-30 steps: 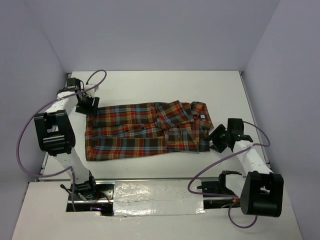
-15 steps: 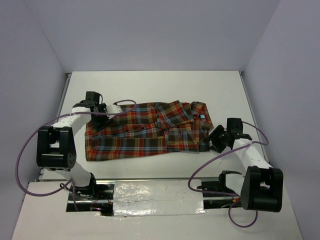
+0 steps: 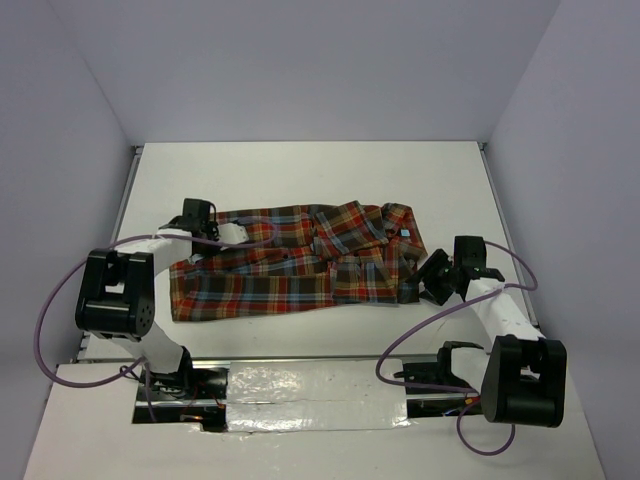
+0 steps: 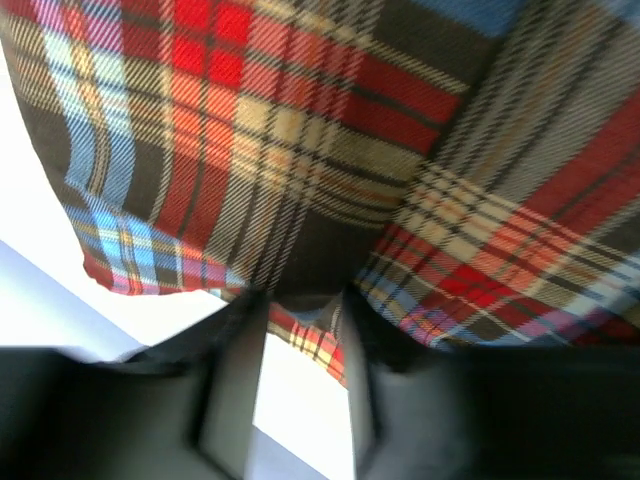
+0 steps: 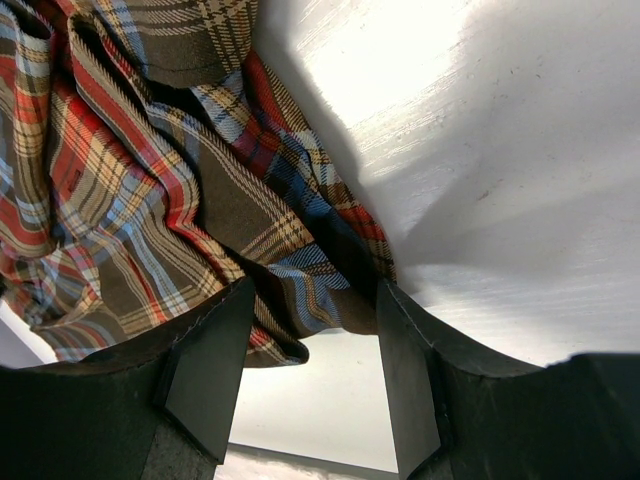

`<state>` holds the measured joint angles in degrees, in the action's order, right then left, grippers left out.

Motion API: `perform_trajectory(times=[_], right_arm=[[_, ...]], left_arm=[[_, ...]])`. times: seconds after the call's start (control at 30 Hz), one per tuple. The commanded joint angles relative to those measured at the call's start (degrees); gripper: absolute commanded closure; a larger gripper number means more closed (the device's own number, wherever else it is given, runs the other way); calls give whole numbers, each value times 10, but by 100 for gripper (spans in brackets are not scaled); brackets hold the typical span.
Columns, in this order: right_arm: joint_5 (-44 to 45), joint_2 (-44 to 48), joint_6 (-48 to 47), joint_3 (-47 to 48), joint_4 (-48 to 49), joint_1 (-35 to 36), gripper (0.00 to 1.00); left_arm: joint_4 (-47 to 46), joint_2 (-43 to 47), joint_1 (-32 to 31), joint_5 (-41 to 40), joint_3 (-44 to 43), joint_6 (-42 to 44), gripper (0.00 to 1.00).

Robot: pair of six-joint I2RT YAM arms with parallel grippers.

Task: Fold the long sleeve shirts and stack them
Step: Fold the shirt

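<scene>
Presently, the plaid flannel shirt (image 3: 290,265) lies flat on the white table (image 3: 300,170), roughly midway between the two arms. Its long axis runs side to side across the table. The collar (image 3: 400,222) points toward the right arm and the hem (image 3: 178,290) toward the left arm.

We find each gripper posted at its own end of that axis. The left gripper (image 4: 300,300) sits at the far corner of the hem. In its wrist view the fingers stand moderately apart, straddling the cloth edge, with bare table showing in the gap. We judge that the cloth is not yet pinched. That view is blurred, so contact cannot be confirmed.

The right gripper (image 5: 315,295) sits at the near side of the collar end. Its jaws stand wide, with a bunched fold of the shirt lying between them and table visible beside it. It holds nothing.

We judge that the next move depends on this layout. The body of the shirt lies rightward from the left gripper and leftward from the right one. The left arm is nearer the hem, and the right arm is nearer the collar.
</scene>
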<state>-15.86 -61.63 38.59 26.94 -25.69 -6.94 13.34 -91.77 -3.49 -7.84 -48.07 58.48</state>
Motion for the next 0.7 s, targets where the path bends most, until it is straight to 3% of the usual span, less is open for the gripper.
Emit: perform_trajectory(times=[0.0,0.03,0.17,0.4,0.67], right_arm=[[-1,10,-20,17,10,2,41],[2,12,-25,15,9,2,41],[3,19,-21,7,18,2,41],[-6,19,-14,-5,29,2,41],[-3,26,-25,1,21,3,41]], left_arm=[[-43,-2,-1,-29,-3,8,60],[-36,0,-1,-25,-7,2,72],[7,15,-1,-3,-34,-17,99],[72,39,-1,-5,-57,4,100],[211,87,-1,2,-57,11,100]])
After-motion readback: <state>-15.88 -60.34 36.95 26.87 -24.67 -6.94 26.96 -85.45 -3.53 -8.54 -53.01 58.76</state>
